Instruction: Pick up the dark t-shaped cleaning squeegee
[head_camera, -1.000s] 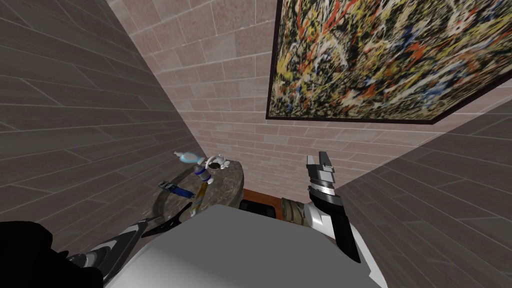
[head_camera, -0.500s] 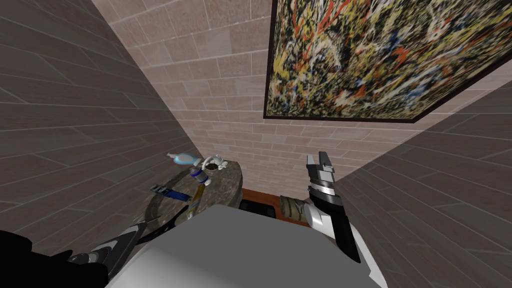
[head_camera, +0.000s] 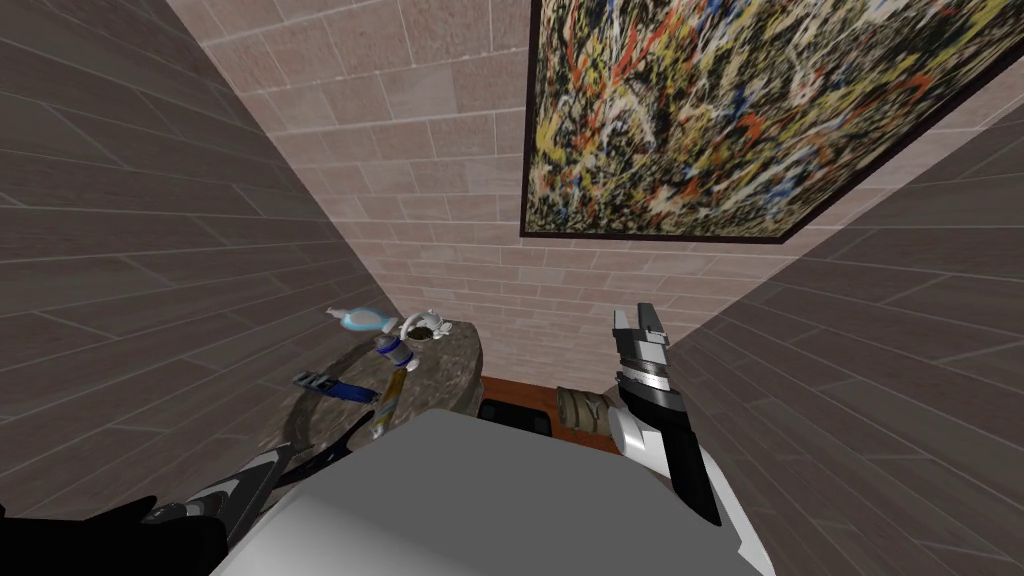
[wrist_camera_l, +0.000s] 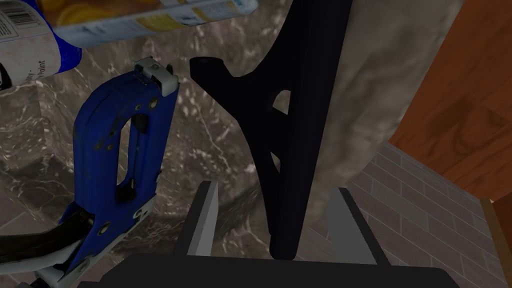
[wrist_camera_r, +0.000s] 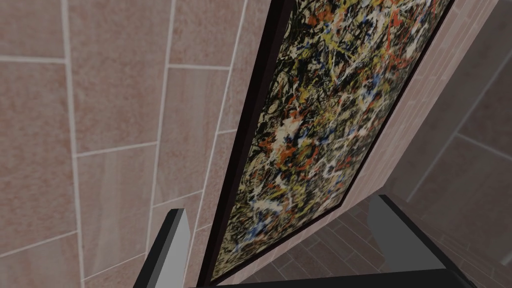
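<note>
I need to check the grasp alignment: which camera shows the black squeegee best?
The left wrist view: the black squeegee lies close up on the marble table, inside the open left claw. The head view gives a thin dark sliver of it at the table's near edge; the right wrist view faces away.

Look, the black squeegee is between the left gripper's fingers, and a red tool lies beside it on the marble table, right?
Not quite. The tool beside the squeegee is blue, not red; the left wrist view shows it. The squeegee does lie between the left gripper's open fingers on the marble table.
</note>
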